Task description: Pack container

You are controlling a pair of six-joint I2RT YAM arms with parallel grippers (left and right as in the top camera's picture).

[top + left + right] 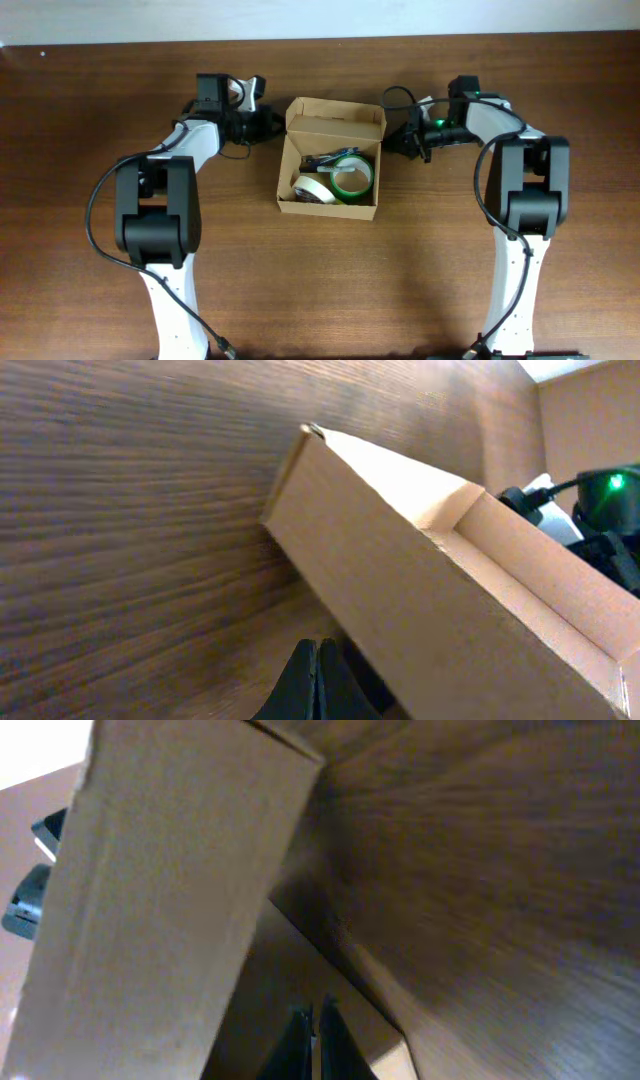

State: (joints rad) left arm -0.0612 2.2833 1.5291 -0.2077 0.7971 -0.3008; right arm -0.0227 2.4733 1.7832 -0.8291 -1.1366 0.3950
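Note:
The tan cardboard container (328,209) sits open at the table's middle, its lid flap (335,115) standing up at the back. Inside lie a white tape roll (314,188), a green tape roll (353,178) and dark pens (325,160). My left gripper (272,122) is shut and empty at the box's back left corner. In the left wrist view its fingertips (316,660) lie close beside the box wall (420,590). My right gripper (393,138) is shut at the back right corner, its fingertips (313,1020) right by the cardboard (160,890).
The table top is brown wood (450,260). Both arm bases stand at the front edge, left (165,290) and right (515,290). The right arm's green light shows past the box in the left wrist view (610,490).

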